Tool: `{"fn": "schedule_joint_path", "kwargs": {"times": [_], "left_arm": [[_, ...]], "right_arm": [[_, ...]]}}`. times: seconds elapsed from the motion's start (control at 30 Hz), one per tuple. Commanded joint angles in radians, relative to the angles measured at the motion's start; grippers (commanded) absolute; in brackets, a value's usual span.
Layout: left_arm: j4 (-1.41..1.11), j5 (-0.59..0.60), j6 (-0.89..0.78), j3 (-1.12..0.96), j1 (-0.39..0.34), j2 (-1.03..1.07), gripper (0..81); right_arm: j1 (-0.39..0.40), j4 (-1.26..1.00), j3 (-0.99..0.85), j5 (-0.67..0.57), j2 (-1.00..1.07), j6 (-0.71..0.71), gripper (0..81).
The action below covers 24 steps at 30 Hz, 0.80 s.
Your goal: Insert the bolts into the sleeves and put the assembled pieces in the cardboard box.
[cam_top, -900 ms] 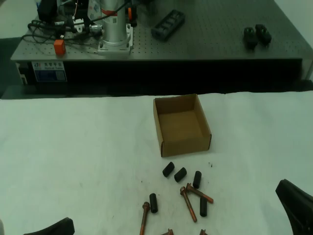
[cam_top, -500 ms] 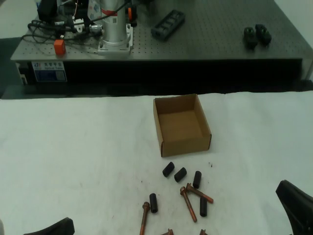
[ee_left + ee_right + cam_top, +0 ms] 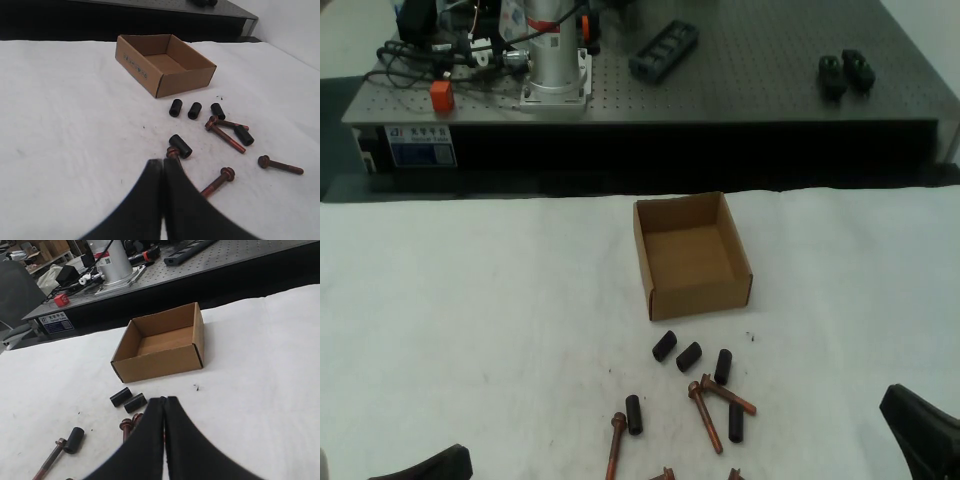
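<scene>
Nothing's assembled yet: bolts [image 3: 227, 137] and sleeves [image 3: 194, 110] lie loose just ahead of the left gripper [image 3: 163, 165], with the empty box [image 3: 137, 67] beyond them. It and the right gripper [image 3: 164, 401] both have fingers pressed together, holding nothing.

Robotics laboratory: perforated optical breadboard table [image 3: 740, 90] carrying cable bundles [image 3: 415, 50] and a metal mounting column [image 3: 555, 60], behind a white-covered bench [image 3: 470, 300].

right arm [image 3: 923, 432] shifted slightly, now lower in the high view

Both jaws closed (and empty)
</scene>
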Motion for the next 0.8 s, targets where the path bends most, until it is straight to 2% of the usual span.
{"fn": "schedule_joint_path", "kwargs": {"times": [0.0,0.07,0.13,0.2,0.27,0.37,0.43,0.47,0.63,0.77], "left_arm": [[-0.013,0.001,0.007,-0.001,0.003,-0.003,0.7],[-0.013,0.001,0.002,-0.001,0.003,-0.003,0.7],[-0.025,0.011,-0.028,-0.001,0.003,-0.003,0.7],[-0.063,0.047,-0.07,-0.001,0.003,-0.003,1.0],[-0.12,0.081,-0.09,-0.001,0.003,-0.003,6.6],[-0.214,0.073,-0.089,-0.001,0.003,-0.003,23.9],[-0.245,0.047,-0.082,-0.001,0.003,-0.002,32.8],[-0.25,0.04,-0.082,-0.001,0.003,0.015,34.6],[-0.287,0.094,-0.037,-0.001,0.003,0.159,28.3],[-0.305,0.13,-0.037,-0.031,0.003,0.318,25.3]], "right_arm": [[-0.005,-0.025,-0.012,-0.063,-0.002,0.005,0.6],[-0.005,-0.046,-0.012,-0.106,-0.002,0.008,0.6],[-0.005,-0.074,-0.012,-0.135,-0.002,0.071,0.7],[-0.005,-0.092,-0.012,-0.165,-0.002,0.118,5.0],[-0.005,-0.121,-0.013,-0.196,0.008,0.126,13.7],[-0.005,-0.124,-0.043,-0.206,0.071,0.125,28.6],[-0.005,-0.119,-0.075,-0.253,0.159,0.121,29.0],[-0.005,-0.118,-0.092,-0.286,0.205,0.101,28.6],[-0.005,-0.03,-0.268,-0.383,0.565,-0.08,28.4],[0.001,0.237,-0.503,-0.387,0.909,-0.316,28.4]]}}
